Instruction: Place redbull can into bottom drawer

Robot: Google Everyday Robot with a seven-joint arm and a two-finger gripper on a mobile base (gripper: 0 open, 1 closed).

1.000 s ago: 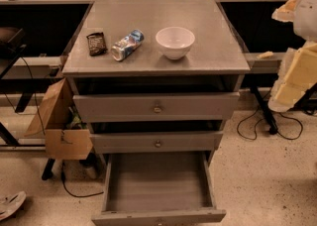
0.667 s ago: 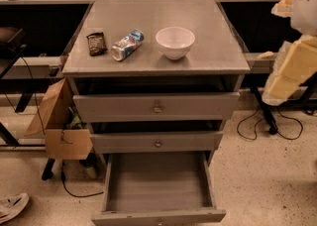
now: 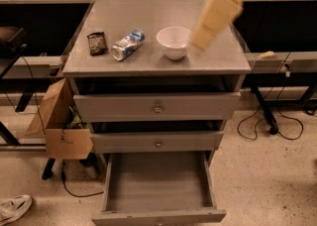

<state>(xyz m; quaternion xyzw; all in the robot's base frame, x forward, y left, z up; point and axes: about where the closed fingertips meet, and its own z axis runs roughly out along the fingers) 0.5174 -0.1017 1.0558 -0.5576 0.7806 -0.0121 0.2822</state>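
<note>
you're reaching: gripper (image 3: 200, 40) hangs beside the bowl (image 3: 174, 41), grip state i cannot tell. next, cross past it to the can (image 3: 128, 44) lying flat; the drawer (image 3: 158, 180) stands open.

End effector (image 3: 202, 39) beside bowl (image 3: 173, 41); redbull can (image 3: 127, 44) lying.

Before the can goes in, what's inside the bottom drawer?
The open bottom drawer shows only bare grey floor; its back is hidden under the drawer above. The gripper hovers over the cabinet top beside the bowl.
</note>
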